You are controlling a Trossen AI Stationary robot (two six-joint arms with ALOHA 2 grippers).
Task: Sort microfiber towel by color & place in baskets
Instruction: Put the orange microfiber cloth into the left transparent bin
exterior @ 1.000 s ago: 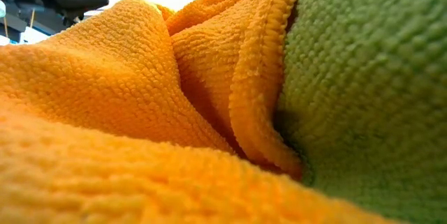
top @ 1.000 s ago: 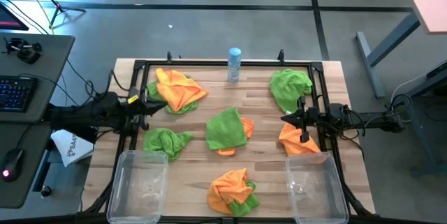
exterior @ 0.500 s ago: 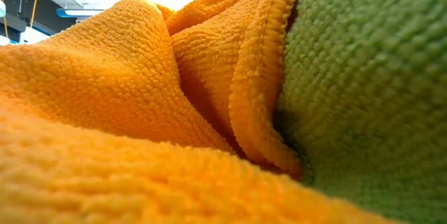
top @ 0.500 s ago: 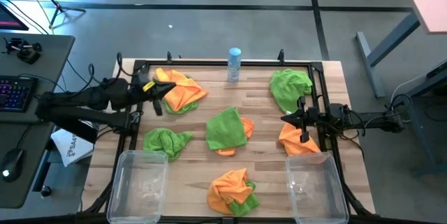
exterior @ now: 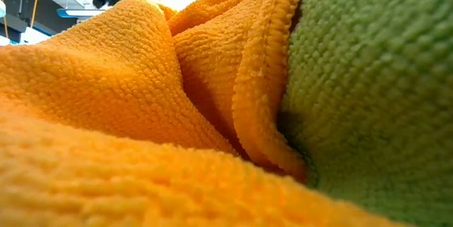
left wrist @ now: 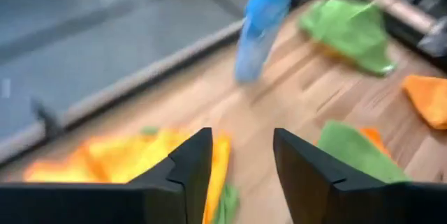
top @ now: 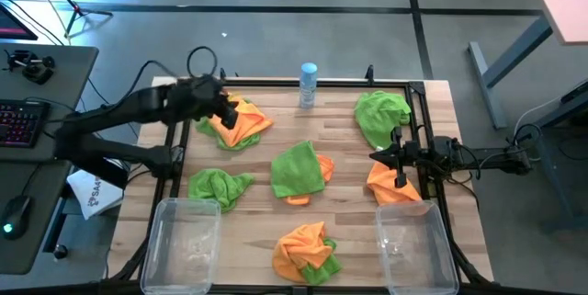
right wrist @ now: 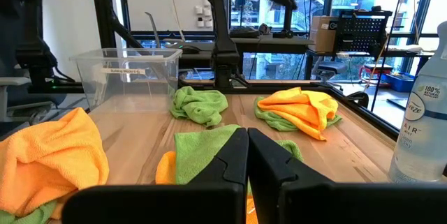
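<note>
**Q:** Where are the towels?

**A:** They are scattered in heaps over a wooden tabletop [top: 349,162]. At the far left lies an orange towel [top: 241,119] on top of a green one. At the far right is a crumpled green towel [top: 380,117]. In the middle, a flat green towel [top: 298,168] covers most of an orange one. To the left sits a small green heap [top: 218,186], and to the right an orange heap [top: 390,187]. Near the front edge lies an orange and green bundle [top: 308,249]; it fills most of the low view.

**Q:** And the baskets?

**A:** Two clear tubs stand at the near edge, the left basket [top: 180,244] and the right basket [top: 417,246]. No towel can be seen in either.

**Q:** What are the arms doing?

**A:** The left end effector [top: 223,111] is above the left edge of the far-left orange towel. Its fingers stand apart with nothing between them, as the left wrist view shows. The right end effector [top: 397,159] is at the right side, just above the orange heap. Its fingers are pressed together and hold nothing.

**Q:** Anything else on the tabletop?

**A:** A white and blue bottle [top: 308,85] stands upright at the far edge, between the two far heaps. A black metal frame [top: 276,83] runs round the work area.
</note>
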